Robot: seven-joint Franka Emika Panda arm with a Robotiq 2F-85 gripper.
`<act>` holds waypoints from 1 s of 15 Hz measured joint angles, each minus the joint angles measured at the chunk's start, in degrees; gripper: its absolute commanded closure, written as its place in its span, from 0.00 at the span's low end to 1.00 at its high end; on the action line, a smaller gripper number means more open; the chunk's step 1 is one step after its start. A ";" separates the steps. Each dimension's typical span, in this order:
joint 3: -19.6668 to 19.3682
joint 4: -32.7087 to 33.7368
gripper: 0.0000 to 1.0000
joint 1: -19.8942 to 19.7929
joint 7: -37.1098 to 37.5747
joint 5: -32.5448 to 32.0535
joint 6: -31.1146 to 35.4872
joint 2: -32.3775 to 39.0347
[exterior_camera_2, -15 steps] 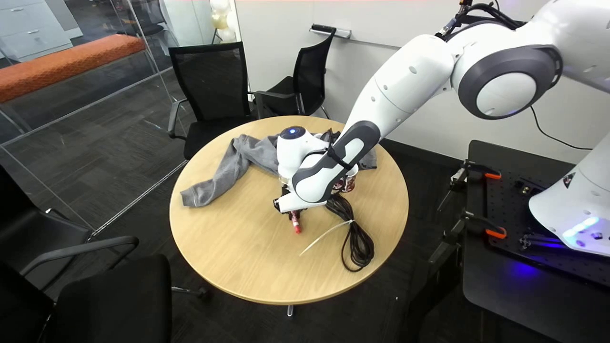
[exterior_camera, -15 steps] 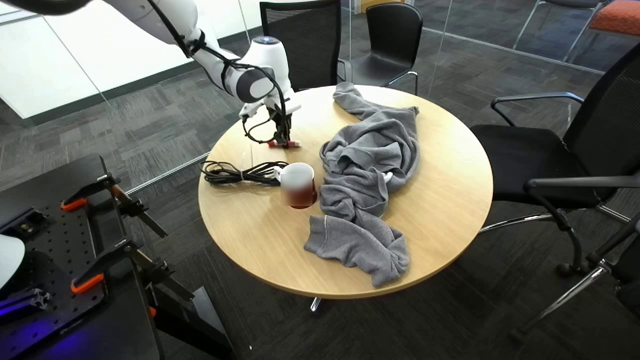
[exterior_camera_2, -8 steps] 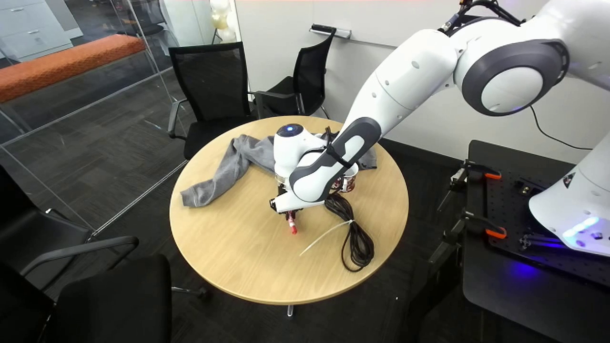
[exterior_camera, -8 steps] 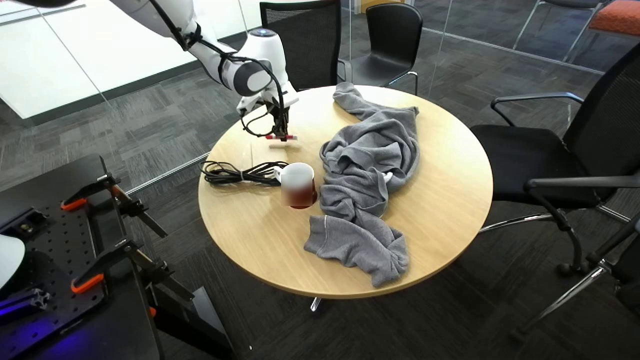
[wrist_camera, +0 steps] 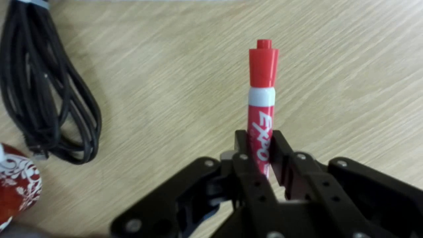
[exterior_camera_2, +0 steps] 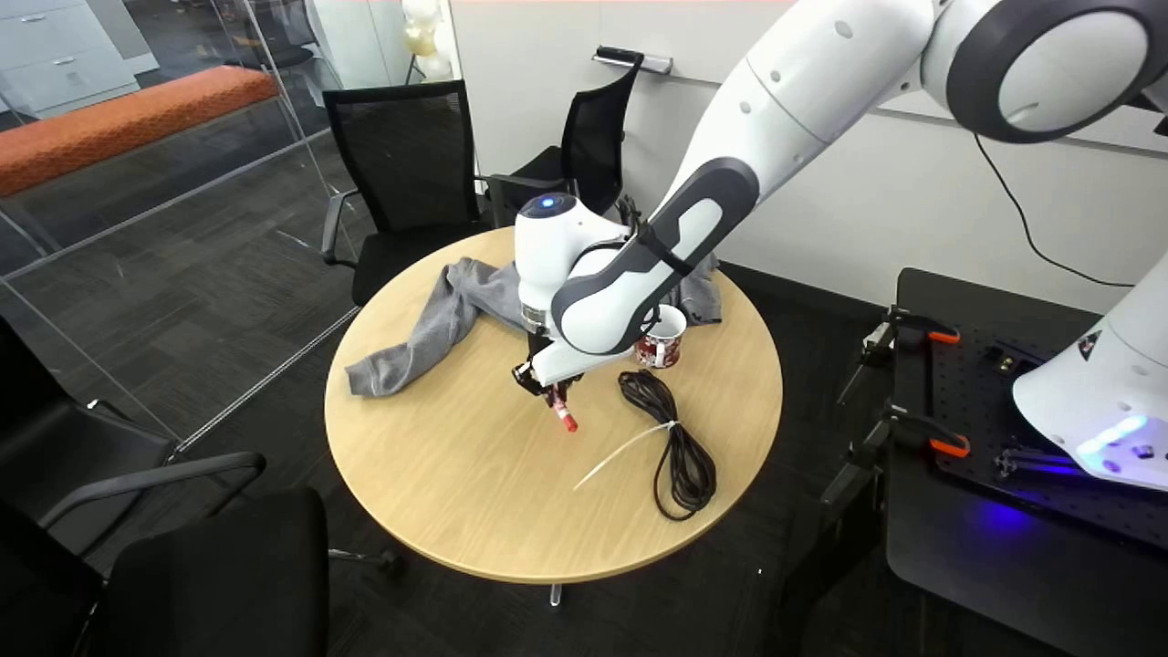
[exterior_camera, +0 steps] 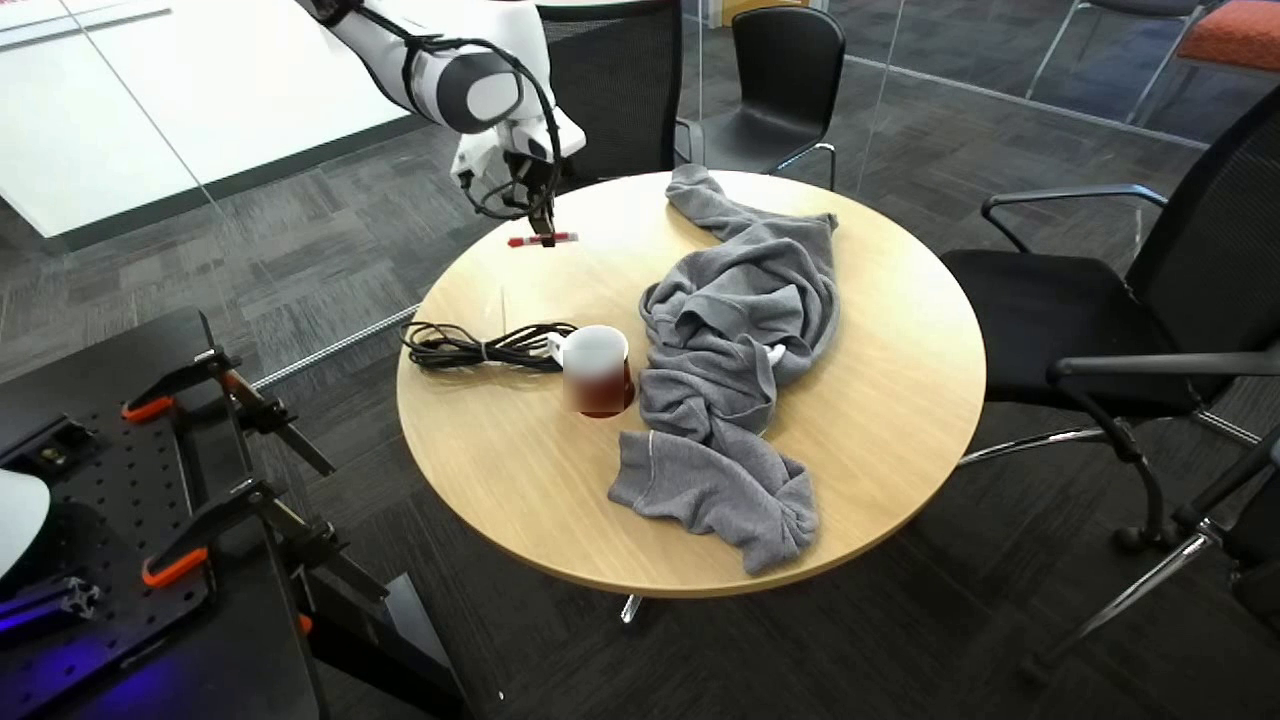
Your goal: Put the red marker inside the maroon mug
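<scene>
The red marker (exterior_camera: 520, 241) is held level above the round table (exterior_camera: 520, 480) in an exterior view. My gripper (wrist_camera: 260, 135) is shut on the marker's barrel, one finger on each side; in the wrist view the marker's red cap end (wrist_camera: 263, 67) sticks out past the fingertips, and its lower end is partly hidden by the fingers. The maroon mug (exterior_camera: 600, 392) stands upright on the table with its pale inside facing up. It also shows in an exterior view (exterior_camera_2: 659, 349) and, cut off, at the left edge of the wrist view (wrist_camera: 19, 185). The gripper is apart from the mug.
A coiled black cable (exterior_camera: 485, 347) lies beside the mug, its pale tie (exterior_camera_2: 620, 454) sticking out over the table. A crumpled grey cloth (exterior_camera: 740, 310) lies on the mug's other side. Chairs (exterior_camera: 1060, 330) stand round the table.
My gripper has lifted the red marker from the tabletop and carried it higher, up and a little left in an exterior view. The mug, cable and cloth have not moved.
</scene>
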 measured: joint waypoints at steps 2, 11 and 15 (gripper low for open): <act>-0.21 -3.11 0.95 -0.01 -3.71 -1.28 -3.04 -4.08; -3.36 -16.34 0.95 -0.65 -15.99 -8.45 -16.63 -22.11; -3.48 -21.14 0.95 -2.84 -25.15 -11.34 -19.69 -27.71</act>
